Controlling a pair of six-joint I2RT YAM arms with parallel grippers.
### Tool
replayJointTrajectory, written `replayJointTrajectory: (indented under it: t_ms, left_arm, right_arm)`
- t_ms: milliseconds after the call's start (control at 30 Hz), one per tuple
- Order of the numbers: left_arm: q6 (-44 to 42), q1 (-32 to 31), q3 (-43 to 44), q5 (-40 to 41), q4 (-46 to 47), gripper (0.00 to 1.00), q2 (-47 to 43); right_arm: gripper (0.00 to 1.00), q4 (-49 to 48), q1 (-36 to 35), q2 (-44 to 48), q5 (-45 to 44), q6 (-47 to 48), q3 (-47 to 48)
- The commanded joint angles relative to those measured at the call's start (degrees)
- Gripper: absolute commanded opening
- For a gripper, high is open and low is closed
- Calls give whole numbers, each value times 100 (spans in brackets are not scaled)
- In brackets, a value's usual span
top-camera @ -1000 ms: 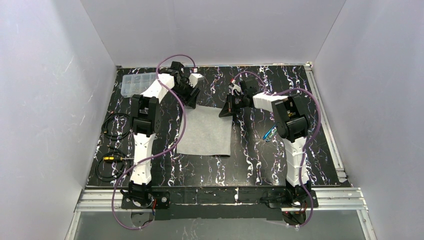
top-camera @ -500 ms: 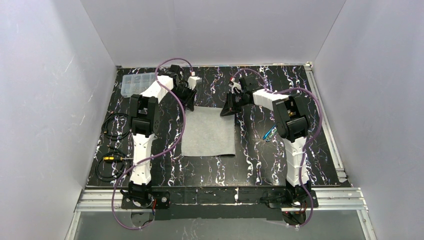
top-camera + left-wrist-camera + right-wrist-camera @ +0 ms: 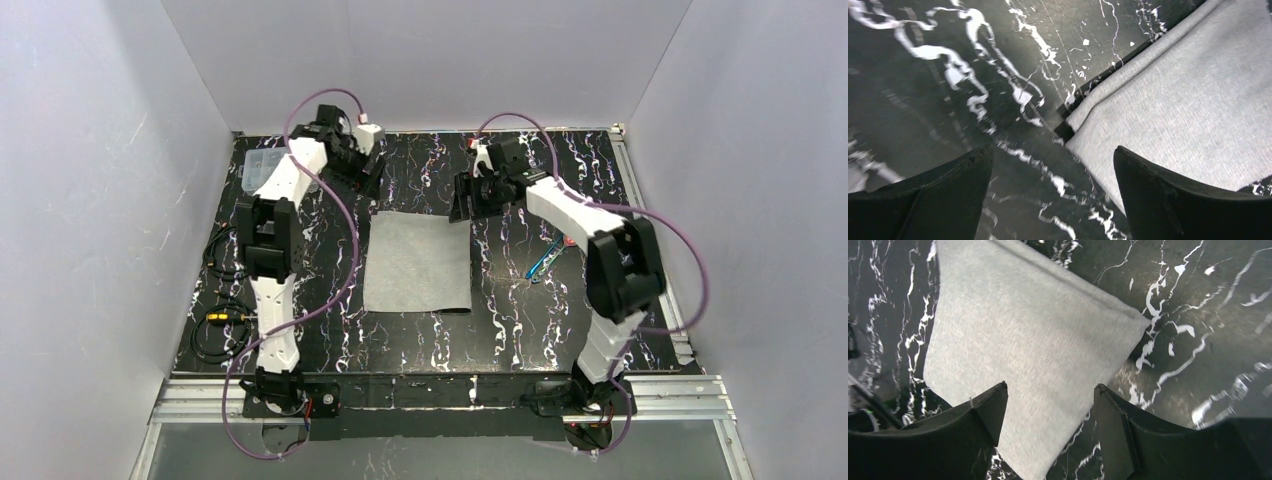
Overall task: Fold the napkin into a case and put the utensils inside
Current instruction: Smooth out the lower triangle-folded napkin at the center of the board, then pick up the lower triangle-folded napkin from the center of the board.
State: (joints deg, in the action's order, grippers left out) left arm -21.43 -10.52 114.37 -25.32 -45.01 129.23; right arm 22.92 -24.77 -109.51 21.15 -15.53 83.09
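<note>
Blue utensil (image 3: 537, 268) diagonal, near-left to far-right

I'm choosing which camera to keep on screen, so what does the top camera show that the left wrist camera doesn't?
Only the top view: the whole napkin lying flat, the utensils to its right, the clear compartment box at the far left, black cable coils, and both arms. Only the left wrist view: the left gripper seen close, fingers wide apart, nothing between them, and one napkin corner where two layers seem to show. Both: the grey napkin on the black marbled table.
</note>
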Motion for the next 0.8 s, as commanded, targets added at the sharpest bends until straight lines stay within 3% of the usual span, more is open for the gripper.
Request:
replayJointTrajectory:
  t_ms: [0,133,233,300,433,533,767]
  left_arm:
    - [-709,223,-287,-343,-488,88,-1442]
    - [-1966,209,-2531,-1172,82,87,-2889]
    - [-2970,157,-3962,-1242,442,87,-3728]
    - [-3482,123,-4658,-1297,630,87,-4176]
    - [-4592,-346,-5724,-1163,604,85,-4960]
    - [-4986,-793,-6436,-932,1093,83,-5308]
    - [-5310,-1145,-6944,-609,1673,76,-5055]
  right_arm:
    - [73,361,-777,1466,-1375,1380,-680]
    - [85,-10,-1490,2669,-2267,3310,-1591]
    - [97,-398,-1526,3116,-2299,3782,-1948]
    - [99,-428,-1605,3246,-1969,3875,-2028]
    - [99,-205,-2169,3475,-1928,4294,-2286]
    - [98,54,-2500,3549,-2084,4667,-2510]
    - [96,-113,-2685,3865,-2358,4957,-3371]
